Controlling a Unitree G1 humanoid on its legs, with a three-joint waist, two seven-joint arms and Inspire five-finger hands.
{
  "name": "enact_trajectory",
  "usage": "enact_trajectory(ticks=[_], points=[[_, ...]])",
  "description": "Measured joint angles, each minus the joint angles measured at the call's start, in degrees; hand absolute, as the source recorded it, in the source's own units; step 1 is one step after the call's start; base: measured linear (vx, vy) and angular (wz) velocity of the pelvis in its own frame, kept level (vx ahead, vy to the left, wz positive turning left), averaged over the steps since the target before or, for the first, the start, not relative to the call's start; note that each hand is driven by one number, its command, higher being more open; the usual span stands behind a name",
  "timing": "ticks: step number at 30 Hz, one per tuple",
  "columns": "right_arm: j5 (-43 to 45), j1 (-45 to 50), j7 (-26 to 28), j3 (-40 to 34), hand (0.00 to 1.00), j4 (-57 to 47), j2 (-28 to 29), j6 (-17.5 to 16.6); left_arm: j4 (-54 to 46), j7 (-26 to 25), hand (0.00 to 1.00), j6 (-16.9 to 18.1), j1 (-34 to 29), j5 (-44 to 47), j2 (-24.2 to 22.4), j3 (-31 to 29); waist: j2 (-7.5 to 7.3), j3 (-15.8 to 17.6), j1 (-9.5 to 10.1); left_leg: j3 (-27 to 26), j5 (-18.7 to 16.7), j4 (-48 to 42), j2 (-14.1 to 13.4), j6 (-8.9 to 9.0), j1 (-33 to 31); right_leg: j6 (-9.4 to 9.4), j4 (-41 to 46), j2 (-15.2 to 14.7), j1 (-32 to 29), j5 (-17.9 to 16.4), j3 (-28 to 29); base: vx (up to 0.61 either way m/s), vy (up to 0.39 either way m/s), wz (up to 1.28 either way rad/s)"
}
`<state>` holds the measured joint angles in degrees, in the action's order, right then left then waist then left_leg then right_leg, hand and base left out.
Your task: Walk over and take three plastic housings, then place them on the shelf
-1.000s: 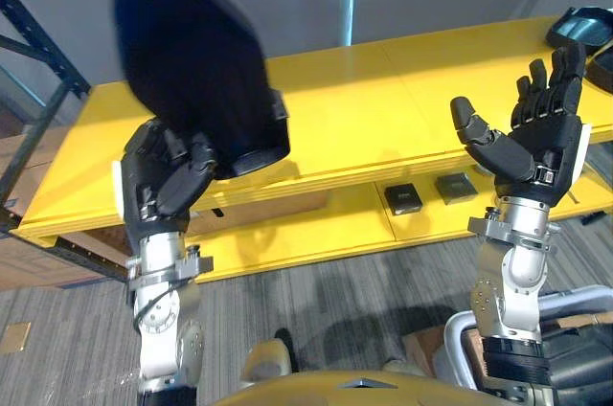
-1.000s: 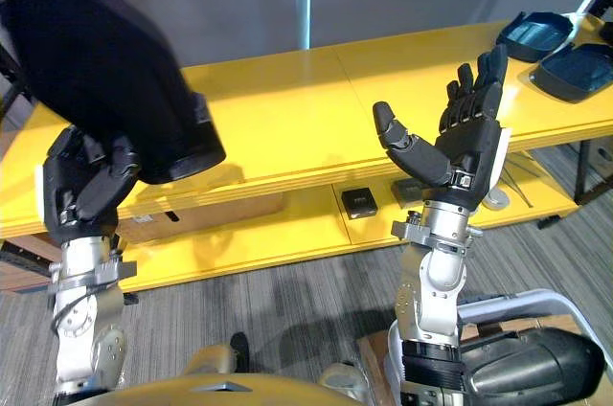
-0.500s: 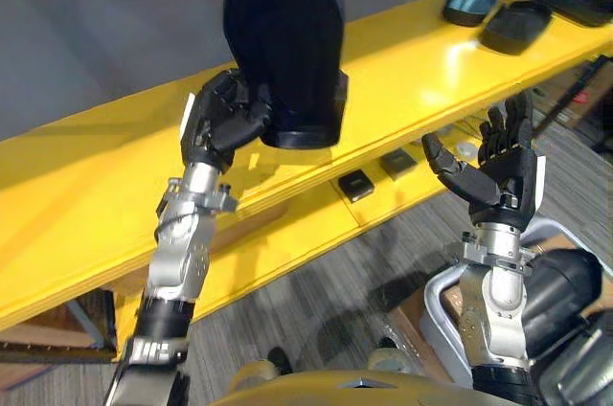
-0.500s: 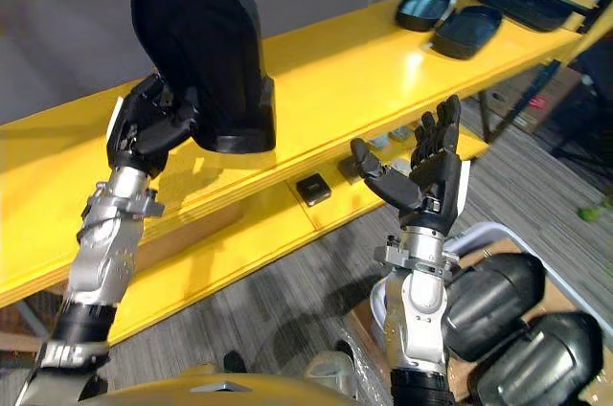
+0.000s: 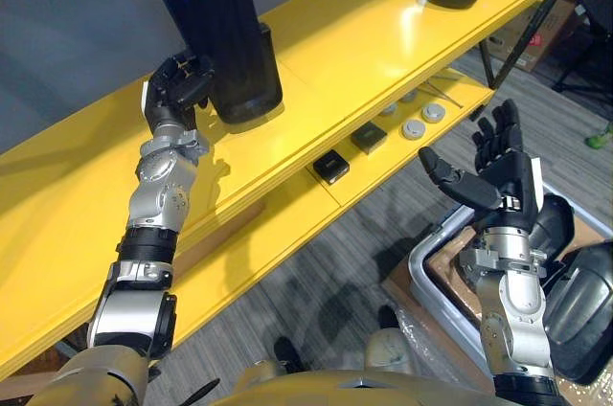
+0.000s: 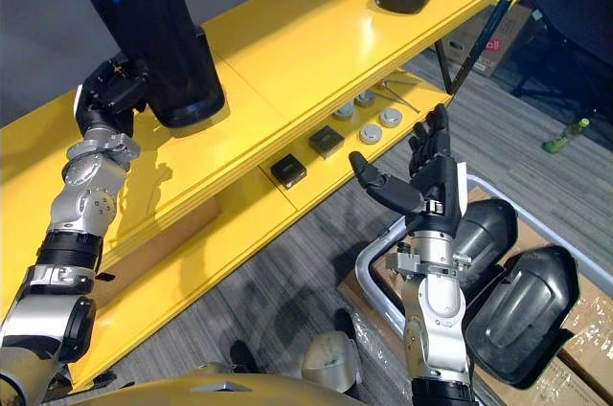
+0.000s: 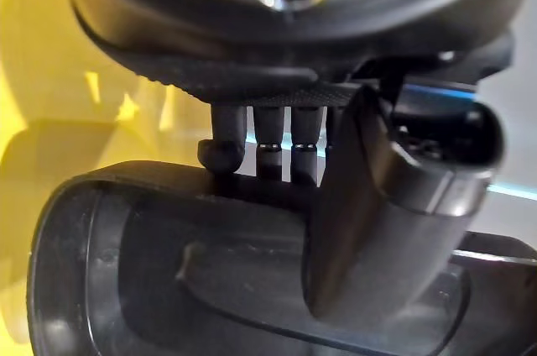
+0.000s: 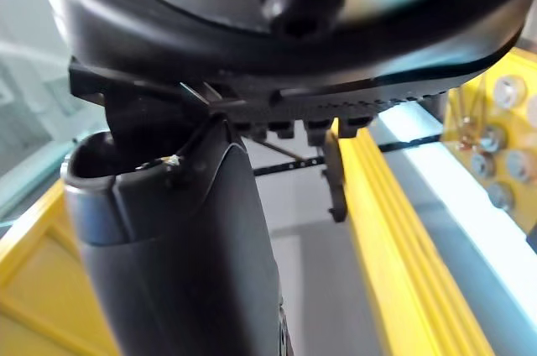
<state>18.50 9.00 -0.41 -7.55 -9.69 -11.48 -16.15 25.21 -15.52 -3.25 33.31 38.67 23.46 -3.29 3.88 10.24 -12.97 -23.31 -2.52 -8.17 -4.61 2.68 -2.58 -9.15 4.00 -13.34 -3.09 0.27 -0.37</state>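
Left hand [image 5: 177, 90] clamps the housing [image 5: 222, 33] by its lower edge, upright over the shelf [image 5: 354, 37], right hand [image 5: 500, 181] spread empty; we judge the housing light, stiff, slick, best gripped at that rim.

My head eyes look steeply down on the yellow shelf [image 5: 364, 42], sharing most of it (slightly offset). Wrist cameras look along the left hand [image 7: 373, 205] and right hand [image 8: 185, 255], very close.
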Motion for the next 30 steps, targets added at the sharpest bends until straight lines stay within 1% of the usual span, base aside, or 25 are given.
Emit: enact_trajectory(ticks=[2, 4, 5, 7, 11, 12, 15, 19, 23, 30], points=[[0.0, 0.0, 0.1, 1.1, 1.00, 0.0, 0.0, 0.8, 1.8, -1.8, 0.00, -1.7, 0.0, 1.9, 0.0, -1.0, -0.54, 1.3, -0.02, -0.1, 0.0, 0.0, 0.0, 0.00, 0.0, 0.03, 0.1, 0.1, -0.7, 0.0, 0.9, -0.04, -0.002, -0.16], [0.0, 0.0, 0.1, 1.7, 1.00, 0.0, 0.0, 1.2, 2.4, -2.7, 0.00, -2.4, 0.0, 3.6, 0.0, -1.8, -1.06, 2.2, -0.02, -0.2, 0.0, 0.0, 0.1, 0.00, 0.0, 0.03, 0.1, 0.1, -0.9, 0.0, 1.1, -0.03, 0.001, -0.06], [0.0, 0.0, 0.1, 2.7, 1.00, 0.0, 0.0, 1.7, 3.9, -3.6, 0.00, -3.6, 0.0, 4.8, 0.0, -2.3, -1.37, 2.5, 0.03, -0.2, 0.0, 0.0, 0.1, 0.00, -0.1, -0.01, 0.1, 0.1, -0.9, 0.0, 1.2, 0.00, 0.000, 0.00], [-0.1, 0.0, 0.1, 4.0, 1.00, 0.0, 0.0, 1.8, 3.8, -3.9, 0.00, -4.1, -0.2, 5.1, 0.1, -2.7, -1.47, 2.9, 0.27, 0.3, 0.0, 0.0, 0.1, -0.01, -0.1, -0.30, 0.1, 0.1, -0.7, 0.2, 1.0, 0.01, -0.004, 0.03], [-0.1, -0.7, -0.2, 7.1, 1.00, 0.0, 0.0, 1.9, 3.4, -2.6, 0.00, -5.5, -0.6, 6.3, 1.3, -3.0, -0.97, 3.6, 0.28, 1.9, 0.0, -0.1, 0.1, -0.01, 0.0, -0.23, 0.0, 0.1, 0.1, 0.2, 0.4, 0.01, -0.012, 0.08], [-0.1, -0.7, -0.4, 7.8, 1.00, 0.0, 0.0, 1.9, 3.3, -2.3, 1.00, -5.4, -1.1, 6.3, 1.3, -3.2, -0.92, 3.6, 0.30, 2.9, 0.0, -0.1, 0.2, -0.01, 0.0, -0.21, 0.0, 0.2, 0.2, 0.1, 0.3, 0.00, 0.000, 0.00], [-0.1, -0.7, -1.4, 8.2, 1.00, 0.0, 0.0, 1.9, 3.2, -2.2, 1.00, -4.7, -2.1, 6.5, 1.2, -3.2, -0.93, 3.6, 0.25, 3.3, 0.0, -0.1, 0.2, 0.01, 0.3, -0.21, 0.0, 0.2, 0.5, 0.1, 0.1, 0.00, 0.000, 0.00], [-0.1, -0.6, -2.9, 8.1, 1.00, 0.0, 0.0, 2.0, 3.4, -3.5, 1.00, -4.3, -2.7, 6.0, 0.6, -3.2, -1.14, 3.9, 0.13, 3.4, -0.2, -0.1, 0.1, 0.29, 1.3, 0.07, -0.1, 0.2, 1.2, 0.0, 0.2, -0.05, -0.004, -0.03], [-0.1, -0.2, -3.1, 8.1, 1.00, 0.0, 0.0, 2.0, 3.4, -4.5, 1.00, -4.2, -2.5, 3.6, 0.0, -3.2, -1.15, 3.9, 0.09, 3.4, -0.2, -0.1, 0.1, 0.31, 1.3, 0.04, -0.1, 0.2, 1.1, 0.0, 0.2, -0.01, -0.001, -0.01], [-0.1, -0.2, -3.5, 8.6, 1.00, 0.0, 0.0, 2.0, 2.3, -7.0, 1.00, -4.5, -2.3, 3.6, -0.7, -3.1, -1.16, 3.9, -0.06, 3.8, -0.2, -0.1, 0.1, 0.31, 1.3, -0.27, -0.2, 0.2, 1.4, 0.2, -0.2, 0.00, -0.001, 0.00]])
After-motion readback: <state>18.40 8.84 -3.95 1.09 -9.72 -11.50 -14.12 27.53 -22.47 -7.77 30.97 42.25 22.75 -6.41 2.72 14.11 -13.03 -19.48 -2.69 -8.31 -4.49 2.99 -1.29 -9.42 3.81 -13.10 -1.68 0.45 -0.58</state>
